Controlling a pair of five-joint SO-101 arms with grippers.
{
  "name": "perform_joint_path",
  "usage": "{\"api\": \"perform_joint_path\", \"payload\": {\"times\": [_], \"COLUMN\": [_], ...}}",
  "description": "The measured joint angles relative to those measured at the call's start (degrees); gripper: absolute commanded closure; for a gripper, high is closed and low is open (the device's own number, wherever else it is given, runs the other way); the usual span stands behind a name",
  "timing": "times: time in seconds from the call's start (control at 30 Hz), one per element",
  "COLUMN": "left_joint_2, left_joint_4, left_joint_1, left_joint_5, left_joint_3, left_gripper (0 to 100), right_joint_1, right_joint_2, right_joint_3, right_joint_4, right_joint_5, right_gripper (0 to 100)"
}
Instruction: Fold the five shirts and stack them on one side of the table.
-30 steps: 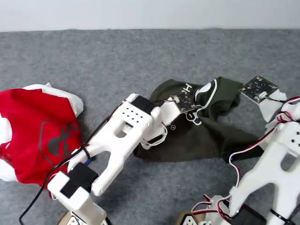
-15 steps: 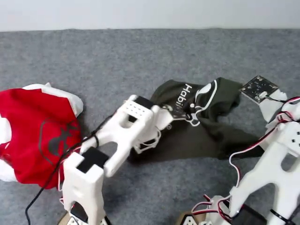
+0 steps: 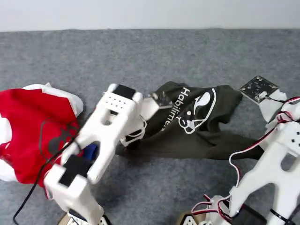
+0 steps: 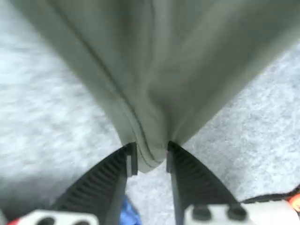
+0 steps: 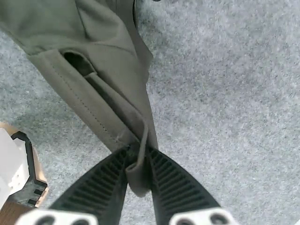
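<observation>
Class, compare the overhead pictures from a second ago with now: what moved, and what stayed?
The left gripper, shut on the dark green shirt, pulled that edge leftward toward the red shirt. This spread the cloth and uncovered the white print. The right gripper kept its hold on the shirt without moving, and the red shirt stayed put.

The olive shirt (image 3: 206, 140) is matt cloth; the bench (image 3: 140, 61) rough grey felt; fingers (image 5: 173, 183) ribbed black plastic; arms (image 3: 108, 136) smooth white plastic.

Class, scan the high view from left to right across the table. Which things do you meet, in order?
red shirt → left arm → dark green shirt → right arm
</observation>
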Motion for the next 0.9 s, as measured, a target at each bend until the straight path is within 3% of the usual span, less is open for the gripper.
{"api": "perform_joint_path", "payload": {"times": [0.2, 0.6, 0.9], "left_joint_2": [-5.1, -5.1, -5.1], "left_joint_4": [0.6, -3.1, -13.4], "left_joint_1": [0.8, 6.6, 6.7], "left_joint_5": [0.0, 2.9, 2.9], "left_joint_3": [2.3, 6.7, 18.2], "left_gripper": [80, 79, 75], "right_joint_1": [0.0, -3.0, -3.2], "right_joint_2": [0.0, 0.0, 0.0], "right_joint_3": [0.0, 0.0, 0.0], "right_joint_4": [0.0, 0.0, 0.0], "right_joint_5": [-1.1, -3.9, -3.9], "right_gripper": [98.9, 98.9, 98.9]}}
